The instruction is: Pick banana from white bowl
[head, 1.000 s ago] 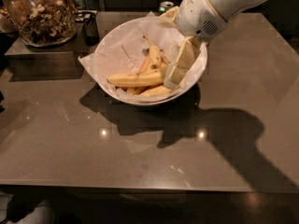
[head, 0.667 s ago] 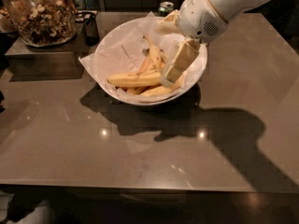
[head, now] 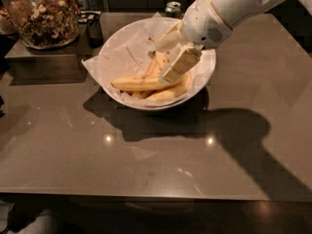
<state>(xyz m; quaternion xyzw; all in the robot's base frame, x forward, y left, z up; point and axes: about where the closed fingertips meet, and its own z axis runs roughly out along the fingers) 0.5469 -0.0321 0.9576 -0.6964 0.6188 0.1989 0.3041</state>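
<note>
The white bowl (head: 117, 48), lined with crinkled white paper, stands at the back middle of the dark table. Several bananas lie in it. The banana (head: 139, 83), the longest one, lies across the front of the pile, with a paler banana (head: 168, 94) just under it. My gripper (head: 161, 62) reaches into the bowl from the upper right and is open. Its near finger (head: 179, 65) points down onto the right end of the banana. Its far finger (head: 168, 38) sits above the shorter bananas behind. The banana's right end is hidden by the near finger.
A glass jar of nuts (head: 41, 16) stands on a raised block at the back left. A small dark holder (head: 95, 27) is beside it. A green can (head: 172, 8) stands behind the bowl. The table's front edge (head: 146, 195) runs across the bottom.
My gripper has moved a little to the left, deeper over the bananas. The bananas and the bowl have not moved.
</note>
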